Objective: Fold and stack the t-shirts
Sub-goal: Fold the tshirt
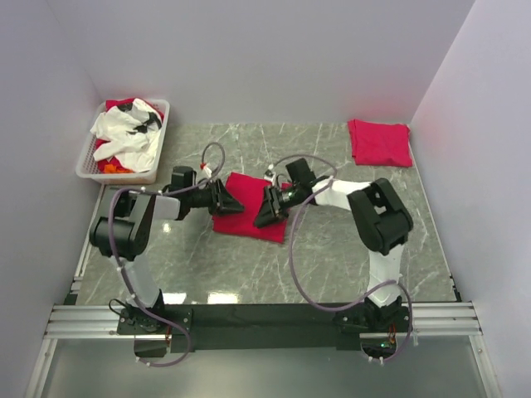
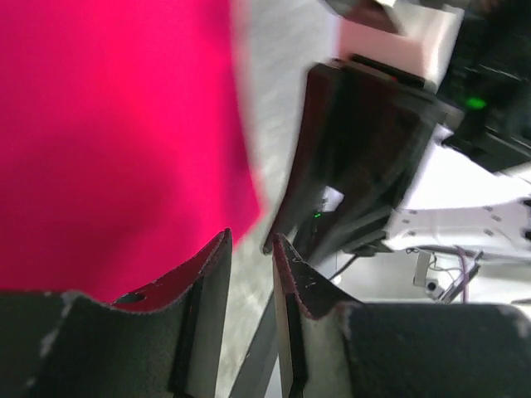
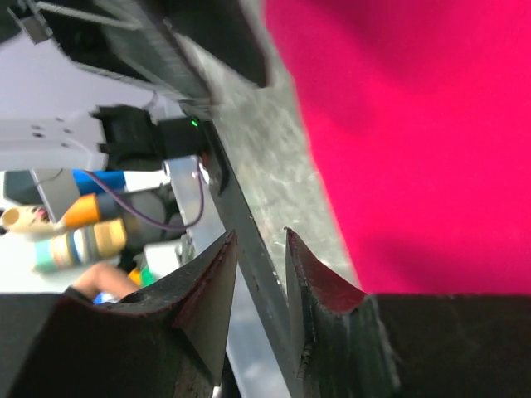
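Though partly hidden, the crimson t-shirt (image 1: 246, 219) seems folded square.

You see a t-shirt (image 1: 247, 220) under the left gripper (image 1: 236, 206) and right gripper (image 1: 260, 217). A second t-shirt (image 1: 379, 143) lies far right, a basket (image 1: 124, 177) far left.

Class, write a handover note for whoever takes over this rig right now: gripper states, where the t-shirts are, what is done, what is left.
Left gripper: jaws slightly apart, empty, over the centre of the middle t-shirt.
Right gripper: jaws slightly apart, empty, also over its centre.
Done: one folded t-shirt lies at the far right corner of the table; the middle one looks folded and lies flat.
Left: stack the middle one on it. Red cloth shows under white cloth in the basket, possibly more shirts to fold.
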Action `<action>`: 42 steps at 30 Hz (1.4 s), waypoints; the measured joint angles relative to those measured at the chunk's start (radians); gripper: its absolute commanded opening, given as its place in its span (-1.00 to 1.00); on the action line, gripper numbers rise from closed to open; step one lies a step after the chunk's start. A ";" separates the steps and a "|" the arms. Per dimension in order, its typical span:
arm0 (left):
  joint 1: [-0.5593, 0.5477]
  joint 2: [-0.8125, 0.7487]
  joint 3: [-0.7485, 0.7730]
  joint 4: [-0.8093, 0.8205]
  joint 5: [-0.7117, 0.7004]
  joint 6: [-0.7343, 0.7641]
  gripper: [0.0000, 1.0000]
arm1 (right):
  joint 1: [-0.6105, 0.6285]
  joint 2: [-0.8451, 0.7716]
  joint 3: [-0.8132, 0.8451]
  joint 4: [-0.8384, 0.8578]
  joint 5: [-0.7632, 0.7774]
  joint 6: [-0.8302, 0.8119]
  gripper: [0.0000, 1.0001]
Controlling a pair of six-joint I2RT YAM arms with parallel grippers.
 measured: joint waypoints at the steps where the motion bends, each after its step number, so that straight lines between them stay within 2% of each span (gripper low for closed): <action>1: 0.000 0.032 -0.007 -0.019 -0.006 0.013 -0.36 | 0.016 0.027 -0.005 0.018 -0.005 0.008 -0.24; 5: 0.014 0.196 0.000 -0.081 -0.024 0.051 -0.38 | 0.005 0.190 0.003 0.034 -0.007 0.018 -0.26; 6: 0.023 0.229 0.011 -0.084 0.015 0.047 -0.38 | -0.012 0.224 0.011 0.026 -0.059 0.026 -0.27; 11: 0.044 0.249 0.062 -0.137 0.064 0.103 -0.35 | -0.058 0.228 0.036 -0.031 -0.072 -0.020 -0.31; 14: 0.053 0.198 0.033 -0.166 0.066 0.157 -0.31 | -0.076 0.188 0.028 -0.077 -0.040 -0.057 -0.31; 18: 0.060 0.023 -0.056 -0.235 0.077 0.216 -0.31 | -0.065 0.038 -0.056 -0.074 0.002 -0.068 -0.31; 21: 0.037 -0.076 -0.085 -0.239 0.096 0.224 -0.32 | -0.013 -0.069 -0.095 -0.027 0.000 -0.047 -0.29; 23: 0.014 -0.094 -0.093 -0.222 0.101 0.224 -0.32 | 0.026 -0.086 -0.097 0.015 -0.007 -0.040 -0.29; 26: -0.015 -0.053 -0.092 -0.186 0.098 0.211 -0.32 | 0.064 -0.026 -0.096 0.057 -0.022 -0.030 -0.31; 31: -0.037 0.118 -0.066 -0.169 0.066 0.199 -0.35 | 0.047 0.171 -0.086 0.055 -0.040 -0.028 -0.32; 34: -0.018 0.187 -0.042 -0.192 0.103 0.215 -0.33 | 0.023 0.182 -0.078 0.055 -0.067 -0.035 -0.32; 40: 0.036 0.193 -0.042 -0.185 0.148 0.225 -0.29 | -0.039 0.183 -0.048 -0.018 -0.072 -0.085 -0.36; 42: 0.041 0.169 -0.036 -0.235 0.139 0.269 -0.29 | -0.053 0.172 -0.037 -0.060 -0.053 -0.126 -0.37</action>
